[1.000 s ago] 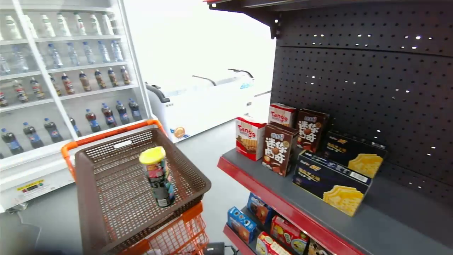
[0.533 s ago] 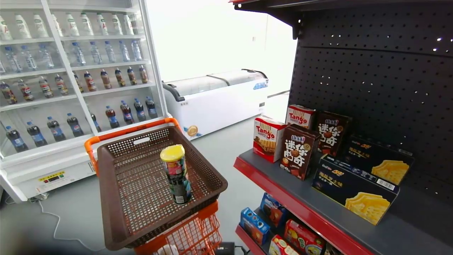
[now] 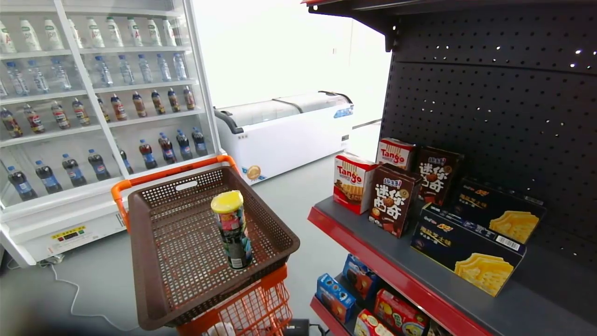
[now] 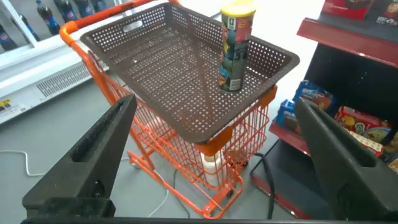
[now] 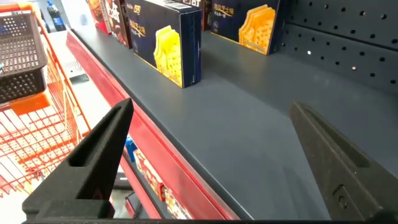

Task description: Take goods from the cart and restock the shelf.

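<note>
Both end effectors stand with their fingers spread wide and nothing between them. The left end effector (image 4: 214, 104) hangs short of the cart, and the right end effector (image 5: 211, 107) hangs over a bare stretch of shelf deck.

From the head view, the shelf (image 3: 541, 308) takes up the 3 to 5 o'clock side. Its grey deck has a red front lip and a black pegboard back. The cart (image 3: 134, 252) sits at 7 o'clock, just beside the shelf end, with a brown mesh basket on an orange frame. On the deck, two dark blue biscuit boxes (image 3: 466, 252) lie at 4 o'clock. Two brown boxes (image 3: 389, 200) and two red-and-white boxes (image 3: 352, 184) stand upright at 3 o'clock. The piece to restock is a tall canister (image 3: 232, 231) with a yellow lid. It stands upright on the basket floor, near the wall that faces the shelf. Something pale lies in the lower basket, possibly a bottle, but the wire hides too much to tell.

No pick has begun, so the whole job is ahead. The canister looks the likeliest trouble: it is tall and narrow on a mesh floor, and one finger arriving before the other could tip it over and set it rolling. A low approach risks catching the basket wall. Any shove could roll the cart away, since it is on wheels. At the shelf, the open deck lies at 5 o'clock past the blue boxes, and a careless swing there could knock them flat or clip the red lip.
</note>
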